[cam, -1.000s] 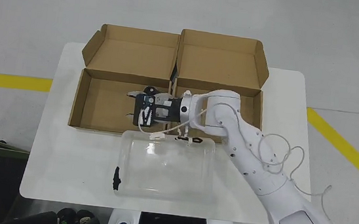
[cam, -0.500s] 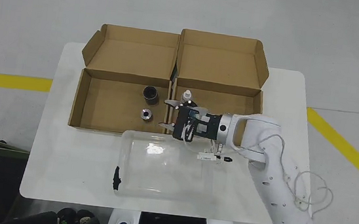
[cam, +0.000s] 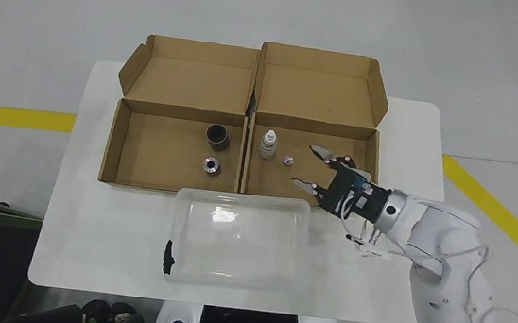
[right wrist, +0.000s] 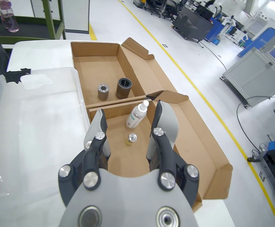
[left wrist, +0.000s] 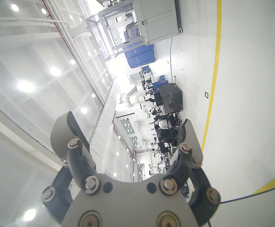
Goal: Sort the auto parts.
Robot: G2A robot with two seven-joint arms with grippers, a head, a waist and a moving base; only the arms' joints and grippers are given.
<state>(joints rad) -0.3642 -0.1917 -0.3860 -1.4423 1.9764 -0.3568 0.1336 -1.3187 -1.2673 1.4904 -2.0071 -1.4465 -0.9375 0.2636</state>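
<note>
Right wrist view: the small silver-capped part [right wrist: 132, 138] is framed dead ahead of the right gripper [right wrist: 130, 108], whose fingers are spread and empty, with the white plastic bottle [right wrist: 135, 116] just beyond.

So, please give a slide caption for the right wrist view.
Open right end effector over box with bottle and small capped part.
</note>
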